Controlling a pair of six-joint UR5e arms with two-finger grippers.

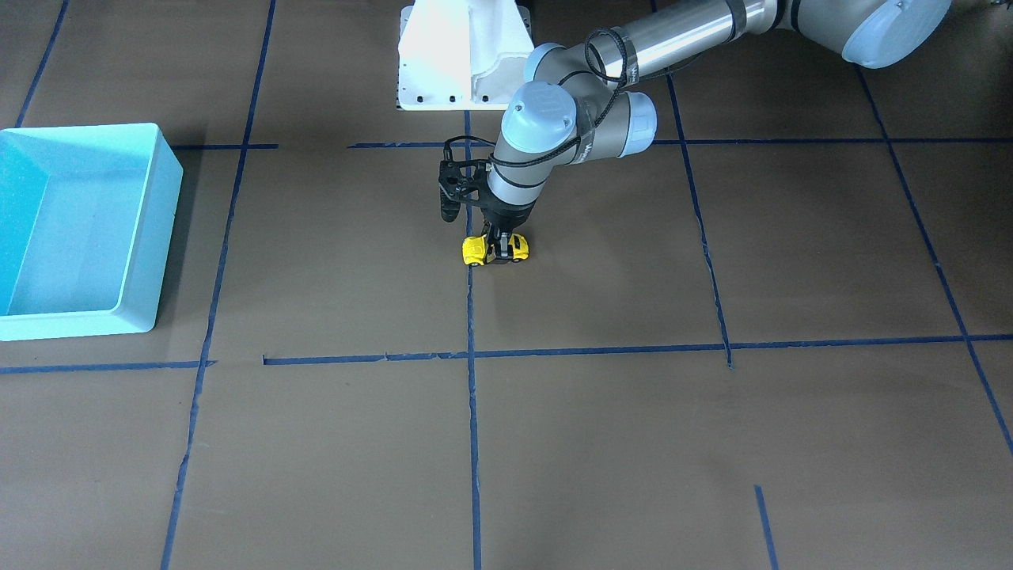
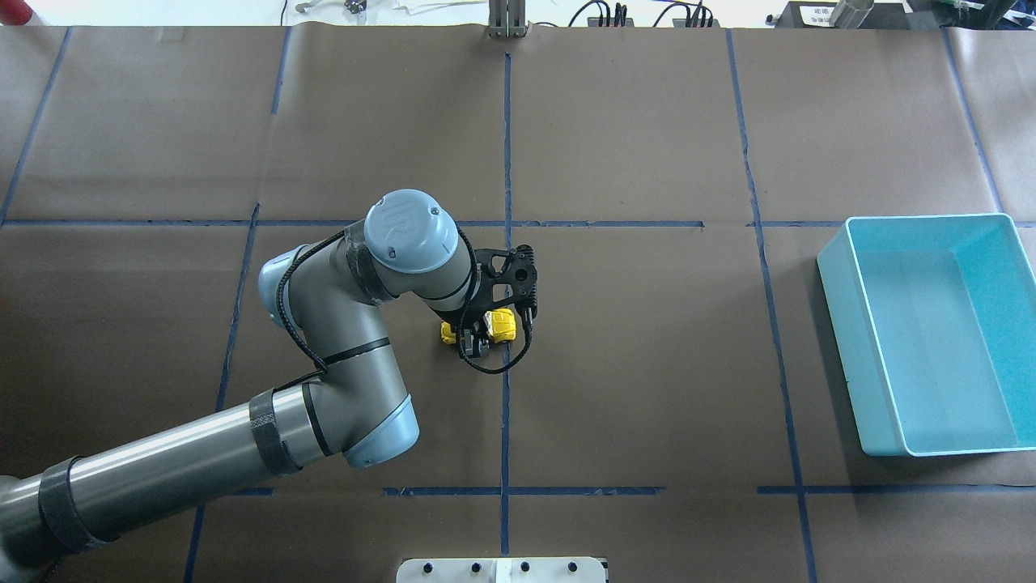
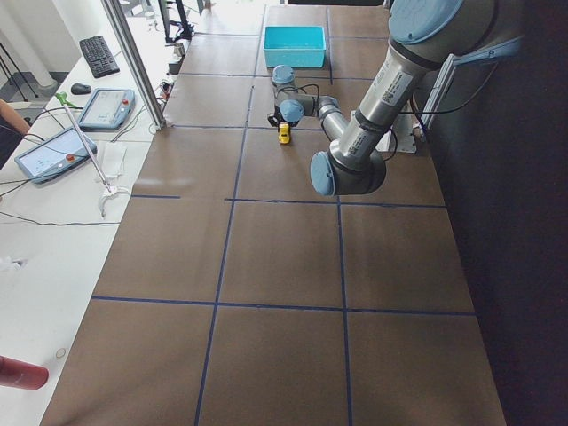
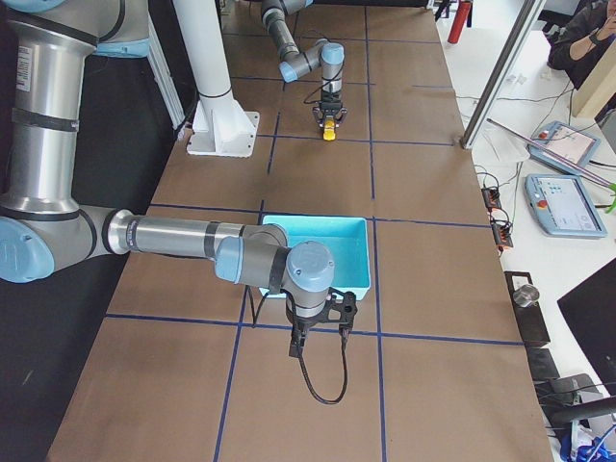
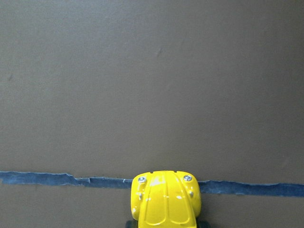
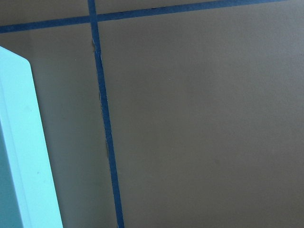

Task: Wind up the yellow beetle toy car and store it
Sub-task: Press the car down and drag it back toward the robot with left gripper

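Observation:
The yellow beetle toy car (image 1: 475, 250) stands on the brown table near the middle, by a blue tape line. My left gripper (image 1: 499, 252) comes straight down on it, with a finger on each side of the car's body, shut on it. The overhead view shows the car (image 2: 503, 324) under the left gripper (image 2: 477, 334). In the left wrist view the car's rounded end (image 5: 165, 202) fills the bottom edge, wheels on the table. My right gripper (image 4: 318, 332) shows only in the exterior right view, next to the bin; I cannot tell whether it is open or shut.
An empty light blue bin (image 2: 931, 340) stands at the robot's right end of the table, also in the front view (image 1: 79, 229) and at the right wrist view's left edge (image 6: 19, 142). The white robot base (image 1: 463, 55) is behind the car.

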